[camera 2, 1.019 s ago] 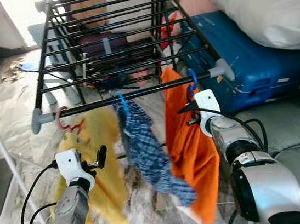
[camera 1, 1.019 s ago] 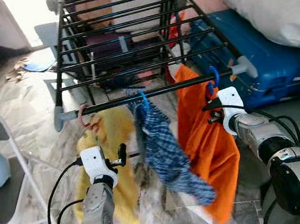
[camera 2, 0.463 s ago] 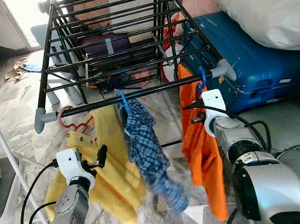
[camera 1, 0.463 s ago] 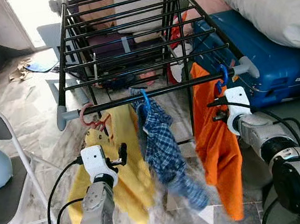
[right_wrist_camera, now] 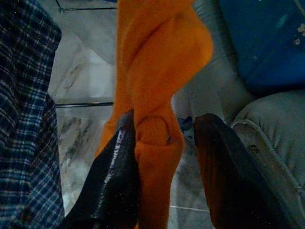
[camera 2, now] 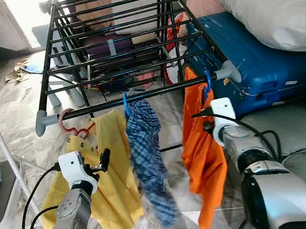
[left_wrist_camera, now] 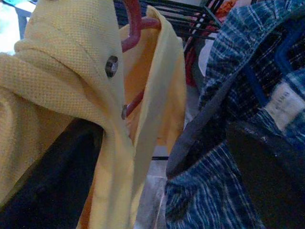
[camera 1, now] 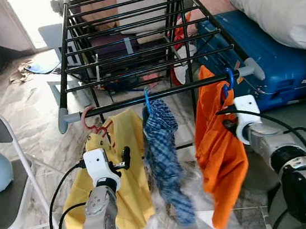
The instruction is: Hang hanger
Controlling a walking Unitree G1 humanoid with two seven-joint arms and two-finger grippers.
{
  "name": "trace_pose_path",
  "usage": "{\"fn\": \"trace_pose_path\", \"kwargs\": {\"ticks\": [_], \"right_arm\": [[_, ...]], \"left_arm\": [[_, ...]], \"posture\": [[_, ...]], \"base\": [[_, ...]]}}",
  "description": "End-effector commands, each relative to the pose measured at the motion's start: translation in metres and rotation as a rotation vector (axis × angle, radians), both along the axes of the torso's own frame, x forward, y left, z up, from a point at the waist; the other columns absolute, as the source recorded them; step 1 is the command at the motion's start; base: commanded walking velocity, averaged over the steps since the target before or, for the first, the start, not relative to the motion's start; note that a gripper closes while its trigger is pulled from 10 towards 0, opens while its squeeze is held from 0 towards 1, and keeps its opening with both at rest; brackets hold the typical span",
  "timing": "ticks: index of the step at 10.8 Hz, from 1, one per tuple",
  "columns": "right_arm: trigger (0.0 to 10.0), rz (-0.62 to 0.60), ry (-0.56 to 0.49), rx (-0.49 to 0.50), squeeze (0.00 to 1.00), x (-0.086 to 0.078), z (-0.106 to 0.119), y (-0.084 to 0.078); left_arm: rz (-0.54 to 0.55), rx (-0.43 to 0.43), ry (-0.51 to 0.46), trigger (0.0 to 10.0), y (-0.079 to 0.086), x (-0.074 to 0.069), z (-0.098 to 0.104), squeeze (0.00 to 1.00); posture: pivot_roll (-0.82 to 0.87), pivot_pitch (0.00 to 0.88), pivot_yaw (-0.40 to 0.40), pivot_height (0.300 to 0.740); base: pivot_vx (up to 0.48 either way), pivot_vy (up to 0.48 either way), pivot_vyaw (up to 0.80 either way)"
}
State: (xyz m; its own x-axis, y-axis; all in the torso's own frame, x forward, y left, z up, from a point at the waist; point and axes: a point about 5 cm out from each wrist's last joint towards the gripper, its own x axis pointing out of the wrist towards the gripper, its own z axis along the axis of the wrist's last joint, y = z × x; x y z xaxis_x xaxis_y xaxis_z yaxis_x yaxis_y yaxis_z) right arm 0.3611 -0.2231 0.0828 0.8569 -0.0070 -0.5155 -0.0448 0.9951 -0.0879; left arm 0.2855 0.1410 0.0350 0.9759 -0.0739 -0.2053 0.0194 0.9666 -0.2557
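A black drying rack (camera 1: 156,95) carries three hung garments on its front rail. A pink hanger (camera 1: 89,120) holds a yellow shirt (camera 1: 121,175) at the left. A blue hanger (camera 1: 147,97) holds a plaid shirt (camera 1: 162,153) in the middle. Another blue hanger (camera 1: 227,79) hooks the rail's right end with an orange garment (camera 1: 220,151). My left gripper (camera 1: 122,159) is open between the yellow shirt (left_wrist_camera: 71,71) and the plaid shirt (left_wrist_camera: 248,95). Below the right hook, my right gripper (camera 1: 225,122) stands open, with orange cloth (right_wrist_camera: 157,71) lying loose between its fingers.
A blue suitcase (camera 1: 270,59) with a white pillow (camera 1: 279,2) on it stands right behind the rack's right end. A grey cushion (camera 2: 295,124) lies under my right arm. A grey folding chair (camera 1: 5,190) stands at the left. Marble floor (camera 1: 34,113) lies below the clothes.
The orange garment and its hanger slid right along the rail. All three garments swung and now hang straighter. My right gripper dropped a little below the hook.
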Motion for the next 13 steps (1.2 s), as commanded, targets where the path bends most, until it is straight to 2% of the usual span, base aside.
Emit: {"fn": "trace_pose_path", "kwargs": {"ticks": [1, 10, 11, 13], "right_arm": [[10.0, 0.007, -0.015, 0.001, 1.0, 0.002, 0.002, 0.002], [10.0, 0.007, -0.02, -0.006, 1.0, 0.002, 0.003, 0.0], [10.0, 0.024, -0.326, -0.14, 1.0, -0.021, 0.009, -0.02], [10.0, 0.04, -0.362, -0.157, 1.0, -0.024, 0.011, -0.023]], "left_arm": [[-0.004, 0.008, 0.005, 10.0, 0.0, 0.001, 0.001, 0.0], [-0.004, 0.008, 0.006, 10.0, 0.0, 0.002, 0.001, 0.0], [0.017, 0.04, 0.052, 10.0, -0.005, 0.003, -0.005, 0.0], [0.032, 0.039, 0.069, 10.0, -0.005, 0.004, -0.006, 0.0]], "posture": [[-0.15, 0.0, 0.087, 0.74], [-0.15, 0.0, 0.087, 0.74], [-0.21, 0.0, 0.098, 0.74], [-0.21, 0.0, 0.094, 0.74]], "base": [[0.0, 0.0, 0.0], [0.0, 0.0, 0.0], [0.0, 0.0, 0.0], [0.0, 0.0, 0.0]]}}
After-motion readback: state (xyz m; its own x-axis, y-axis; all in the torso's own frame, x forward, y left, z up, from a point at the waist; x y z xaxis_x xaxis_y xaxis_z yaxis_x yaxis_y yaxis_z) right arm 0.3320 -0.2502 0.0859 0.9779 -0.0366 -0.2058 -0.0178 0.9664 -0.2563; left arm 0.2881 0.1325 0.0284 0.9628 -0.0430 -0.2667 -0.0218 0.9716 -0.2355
